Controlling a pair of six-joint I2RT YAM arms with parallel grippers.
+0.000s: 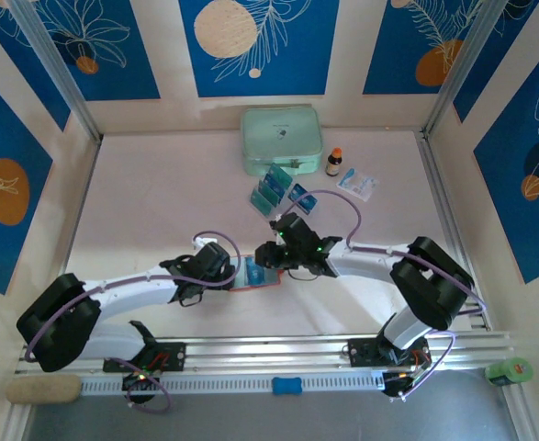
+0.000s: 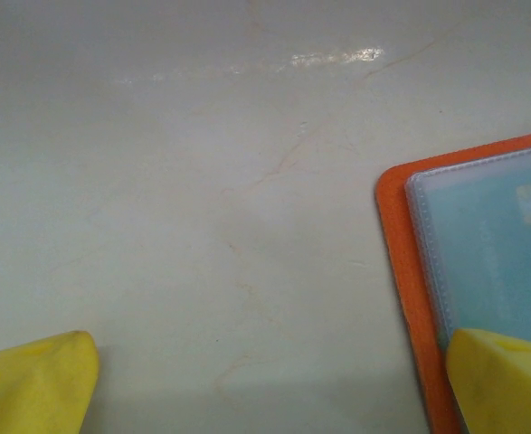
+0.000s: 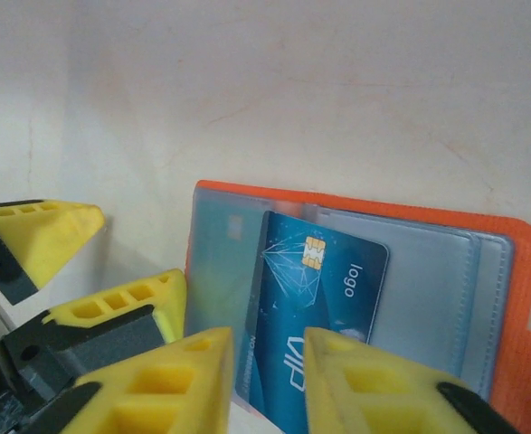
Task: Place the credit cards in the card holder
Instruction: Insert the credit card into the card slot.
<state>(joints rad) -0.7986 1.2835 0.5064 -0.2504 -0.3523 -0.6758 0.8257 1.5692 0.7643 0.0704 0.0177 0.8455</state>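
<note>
My right gripper (image 3: pixel 267 384), narrowly apart, reaches for a credit card (image 3: pixel 315 298) on the card holder (image 3: pixel 526 362); no grip yet. My left gripper (image 2: pixel 270 384) gapes wide. Risk: card snags pocket lip, holder skids

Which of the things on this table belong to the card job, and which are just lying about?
Part of the job: orange card holder, the credit card resting on it, the other credit cards further back.
Lying about: mint-green zip case, small bottle, white-and-blue sachet, green roll.
</note>
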